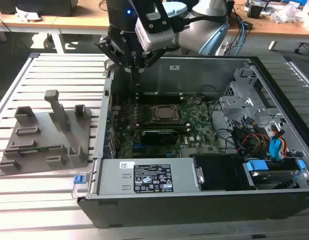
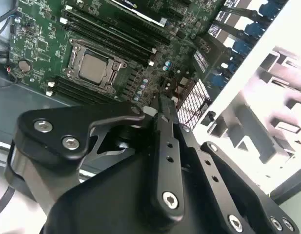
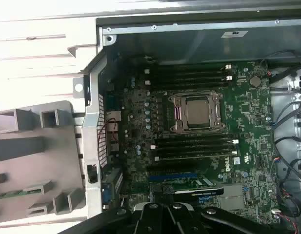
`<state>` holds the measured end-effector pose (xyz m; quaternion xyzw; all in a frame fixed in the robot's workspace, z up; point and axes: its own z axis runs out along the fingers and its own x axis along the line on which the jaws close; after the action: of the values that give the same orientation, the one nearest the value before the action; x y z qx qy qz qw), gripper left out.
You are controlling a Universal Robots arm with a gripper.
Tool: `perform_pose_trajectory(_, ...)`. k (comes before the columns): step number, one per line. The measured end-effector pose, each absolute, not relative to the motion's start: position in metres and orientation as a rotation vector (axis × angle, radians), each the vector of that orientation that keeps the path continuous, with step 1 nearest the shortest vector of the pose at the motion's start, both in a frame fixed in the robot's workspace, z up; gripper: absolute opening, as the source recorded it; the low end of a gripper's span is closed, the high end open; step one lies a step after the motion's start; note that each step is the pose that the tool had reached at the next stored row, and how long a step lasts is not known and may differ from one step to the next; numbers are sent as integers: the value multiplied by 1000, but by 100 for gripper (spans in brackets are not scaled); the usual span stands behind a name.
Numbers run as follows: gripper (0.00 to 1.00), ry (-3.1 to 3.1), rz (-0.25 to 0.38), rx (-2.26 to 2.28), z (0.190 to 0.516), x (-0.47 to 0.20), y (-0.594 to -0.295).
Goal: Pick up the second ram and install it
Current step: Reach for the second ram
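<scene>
A thin green strip, seemingly the second ram, lies in a slot of the grey holder tray beside the case. In the exterior view the same holder tray rests on the slatted table at the left. My gripper hangs high over the case's far left corner, well away from the tray. Its black fingers appear pressed together, with nothing visible between them. Below it lies the green motherboard, with long dark memory slots on both sides of the processor socket.
The open computer case has tall metal walls around the motherboard. Grey metal brackets, cables and blue connectors fill its right side in the exterior view. A graphics card lies across the board. Desks with clutter stand behind.
</scene>
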<state>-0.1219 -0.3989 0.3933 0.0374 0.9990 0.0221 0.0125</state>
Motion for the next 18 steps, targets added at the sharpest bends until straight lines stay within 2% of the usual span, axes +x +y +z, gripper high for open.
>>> perform_pose_trajectory(18,11,3114,69,117,393,-192,-399)
